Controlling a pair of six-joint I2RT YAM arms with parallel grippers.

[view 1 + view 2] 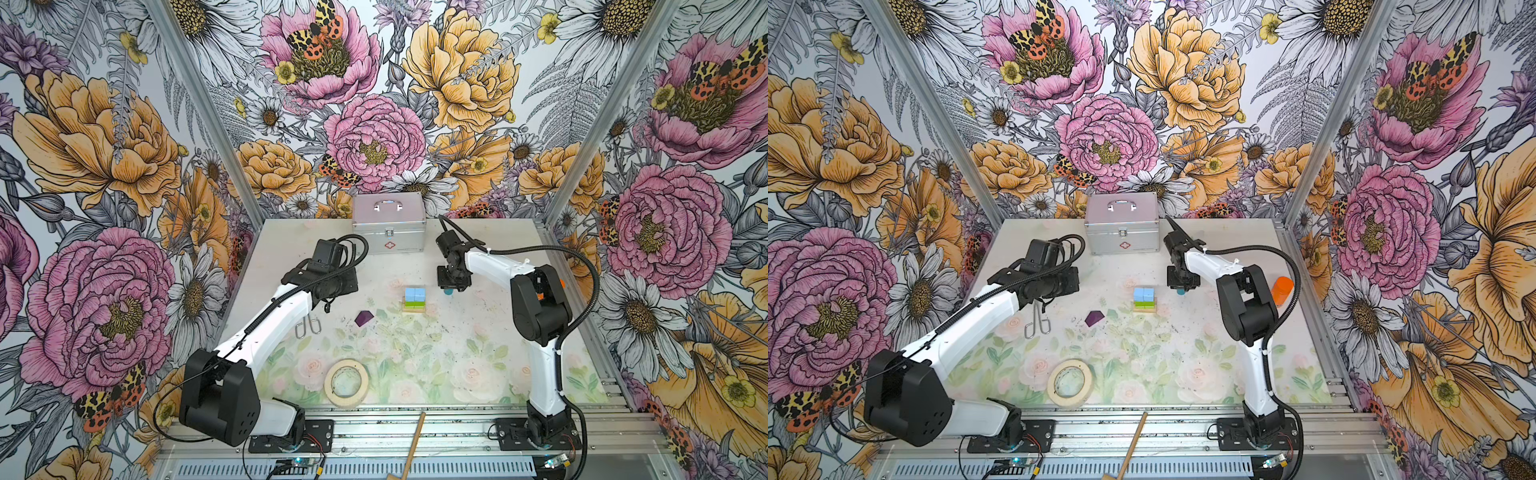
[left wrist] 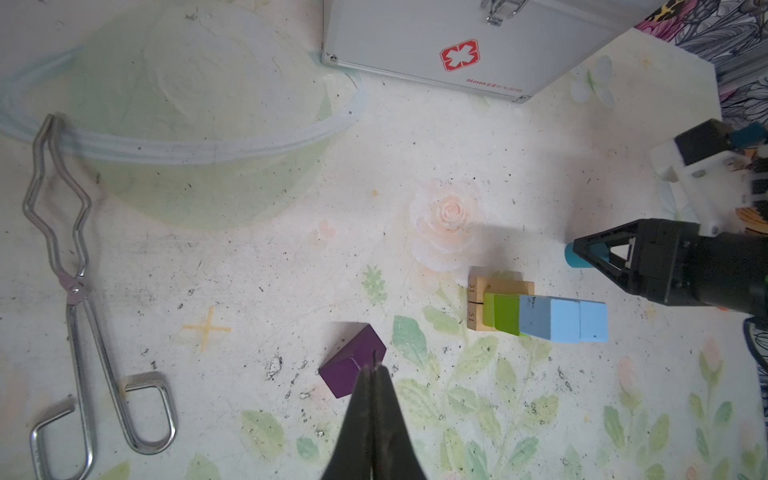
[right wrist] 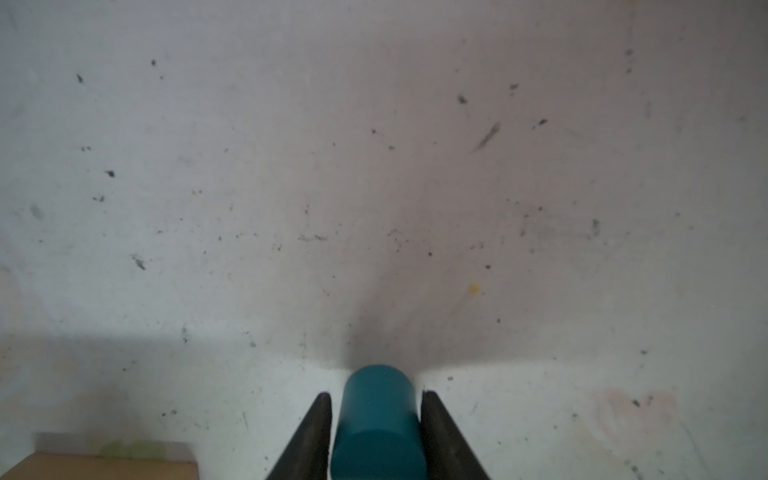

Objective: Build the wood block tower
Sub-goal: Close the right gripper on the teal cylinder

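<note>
silver case [image 1: 388, 226]: is sitting at the back of the bench [image 1: 457, 353] with its lid shut and its latch closed. What is inside is not showing.
orange container [image 1: 1282, 289]: is standing up near the right edge of the bench, behind the right arm. I cannot tell what is in it.
wood block tower [image 1: 414, 300]: is standing near the middle of the bench, with its long way pointing straight up.
tan bars [image 2: 478, 305]: are lying flat side by side at the very bottom of the tower.
lime-green blocks [image 2: 503, 313]: are sitting on top of the tan bars.
light-blue cubes [image 2: 561, 318]: are sitting side by side on the green ones, making the top.
teal cylinder [image 3: 378, 415]: is standing on end just to the right of the tower, apart from it, with its long way running along the jaws.
right gripper [image 2: 582, 253]: is pointing down at the bench, and its jaws are part open on both sides of the teal cylinder.
purple roof block [image 2: 353, 370]: is lying alone on the bench, left of the tower.
left gripper [image 2: 375, 365]: is hanging over the bench with its jaws pressed together, holding nothing.
tongs [image 2: 75, 291]: are lying flat, left of the purple block.
tape roll [image 1: 346, 382]: is lying flat near the front.
</note>
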